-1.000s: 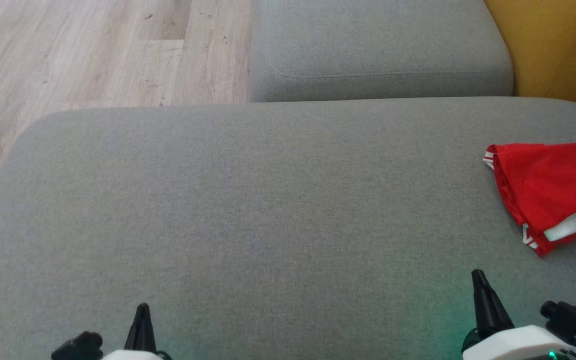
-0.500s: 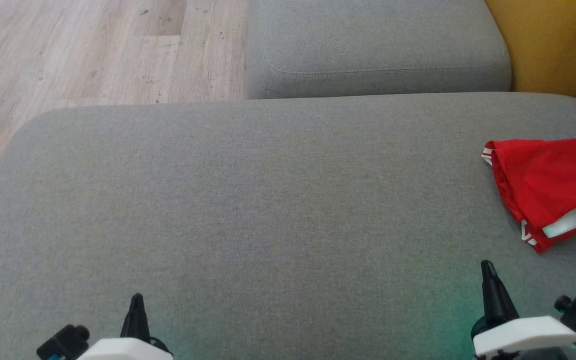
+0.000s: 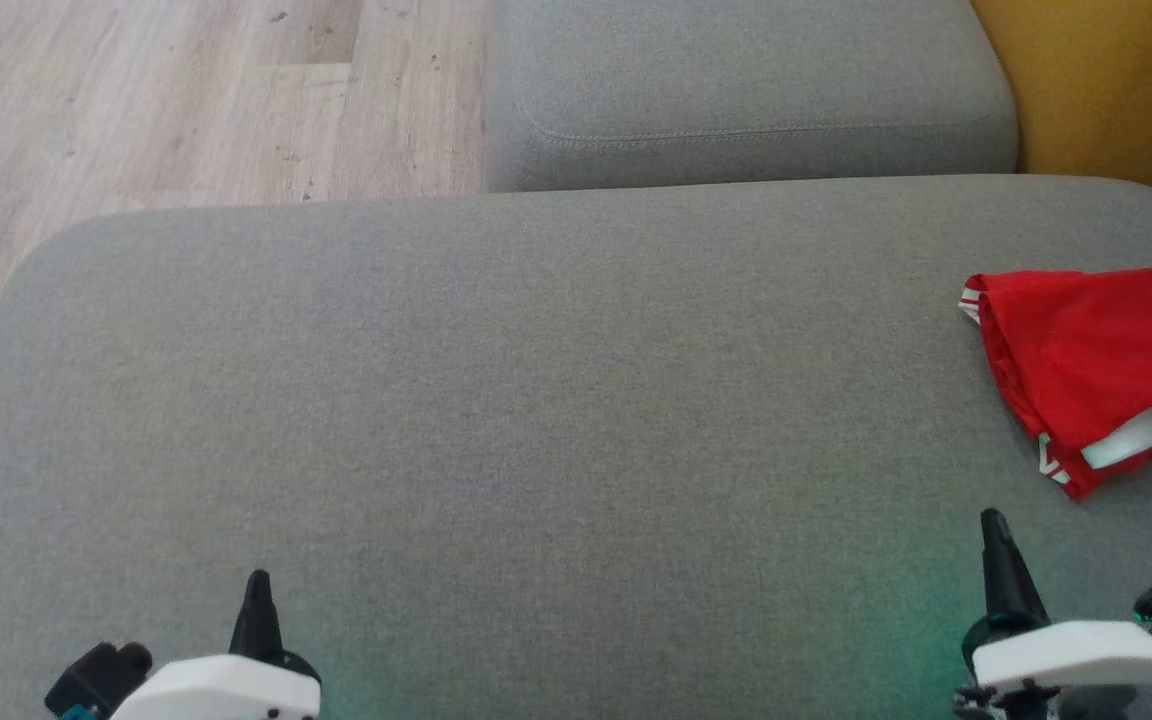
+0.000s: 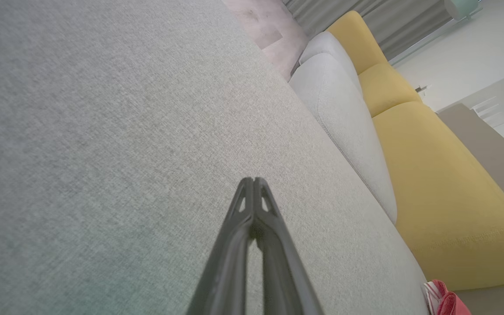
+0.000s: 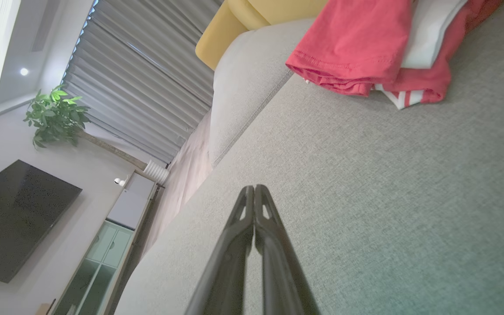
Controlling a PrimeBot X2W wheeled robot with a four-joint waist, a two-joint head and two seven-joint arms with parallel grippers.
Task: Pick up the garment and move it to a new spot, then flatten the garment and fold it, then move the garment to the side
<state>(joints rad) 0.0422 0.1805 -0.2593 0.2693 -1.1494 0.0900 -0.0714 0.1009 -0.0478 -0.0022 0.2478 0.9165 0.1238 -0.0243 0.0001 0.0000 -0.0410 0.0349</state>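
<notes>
**Head view: red garment at right edge of grey cushion, both jaws closed on nothing**

Head view has the garment (image 3: 1096, 370) lying on the big grey seat cushion (image 3: 536, 400), far right, cut by the frame edge. It's red fabric, loosely folded, with a white band and striped trim at the near corner. Left jaws sit low left and right jaws low right. Each shows as one dark spike over a white wrist shell, so the gap can't be judged from here. Right jaws are near the garment but apart from it. Left jaws are well apart.

Wrist views settle it. Left jaws are closed, tips touching, nothing between. Right jaws are the same. Both hang over bare grey fabric.

Right wrist view gives the garment close up: stacked folds, a white panel tucked in, and a red-white striped hem poking out underneath. Left wrist view catches a red sliver with white stripes in its bottom right corner.

Surroundings: a second grey cushion (image 3: 746, 90) butts against the far edge of the seat cushion. Wood floor (image 3: 136, 110) is on its left and a yellow cushion (image 3: 1116, 90) on its right. Right wrist view adds a pleated curtain (image 5: 147, 83), potted plant (image 5: 55, 116), dark TV screen (image 5: 11, 218) and glass-fronted cabinet (image 5: 107, 253). Between right jaws and garment lies plain cushion fabric. A green glow tints the cushion by both wrists.
</notes>
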